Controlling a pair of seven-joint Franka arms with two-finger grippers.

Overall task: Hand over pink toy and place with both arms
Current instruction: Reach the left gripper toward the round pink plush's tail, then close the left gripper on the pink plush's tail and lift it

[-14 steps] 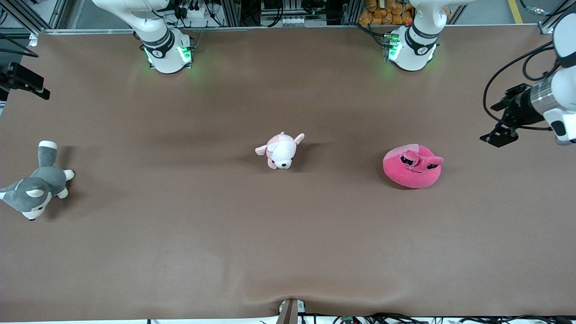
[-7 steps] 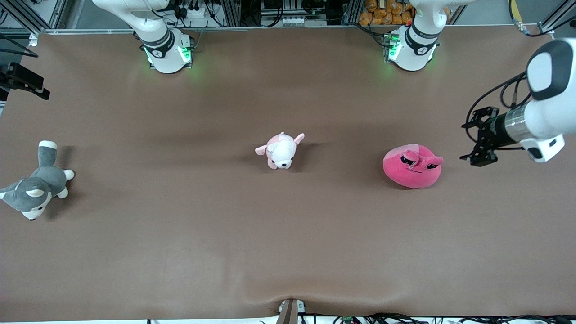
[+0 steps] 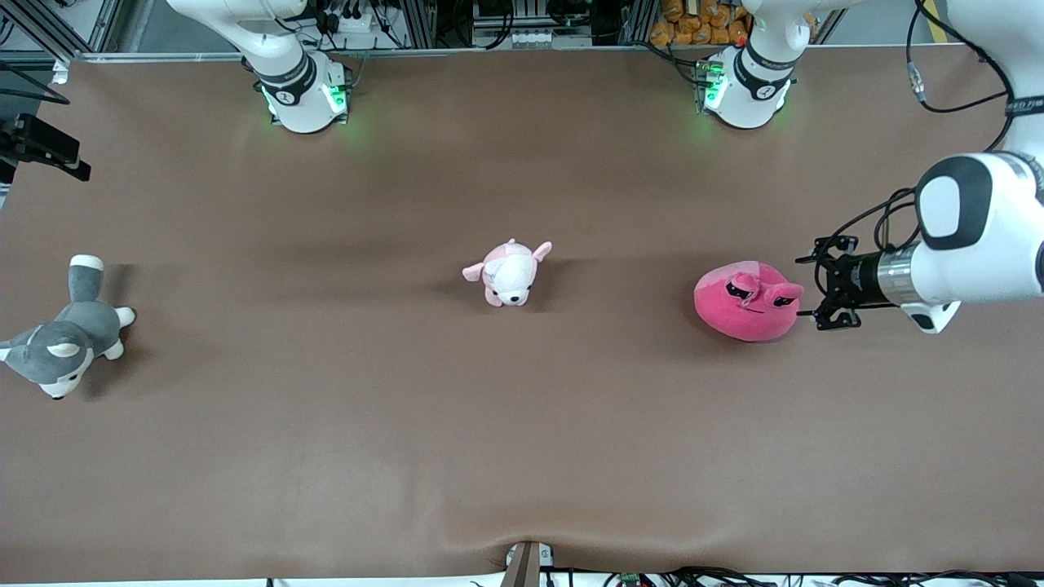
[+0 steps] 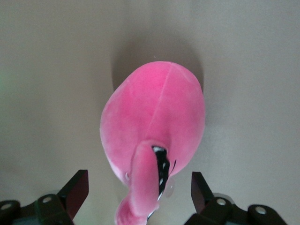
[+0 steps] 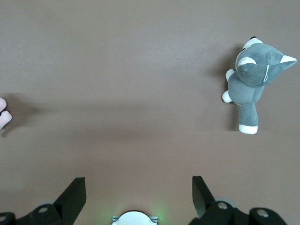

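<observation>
The pink toy [image 3: 746, 300] is a round hot-pink plush with two stalks and black half-lidded eyes. It lies on the brown table toward the left arm's end. My left gripper [image 3: 812, 287] is open and reaches in from that end, its tips at the toy's edge. In the left wrist view the toy [image 4: 154, 122] fills the middle and one stalk lies between the open fingers of the left gripper [image 4: 139, 183], untouched. My right gripper [image 5: 138, 187] is open and empty, held high over the table near its own base; its fingers show at the left edge of the front view.
A pale pink-and-white puppy plush [image 3: 510, 273] lies mid-table, and its edge shows in the right wrist view [image 5: 3, 117]. A grey-and-white husky plush [image 3: 65, 342] lies at the right arm's end, also in the right wrist view [image 5: 255, 79]. Both arm bases [image 3: 302, 90] stand along the table's edge.
My left arm has swung in from the table's end and come down, bringing its open gripper right up to the pink toy. The toys and the right arm have not moved.
</observation>
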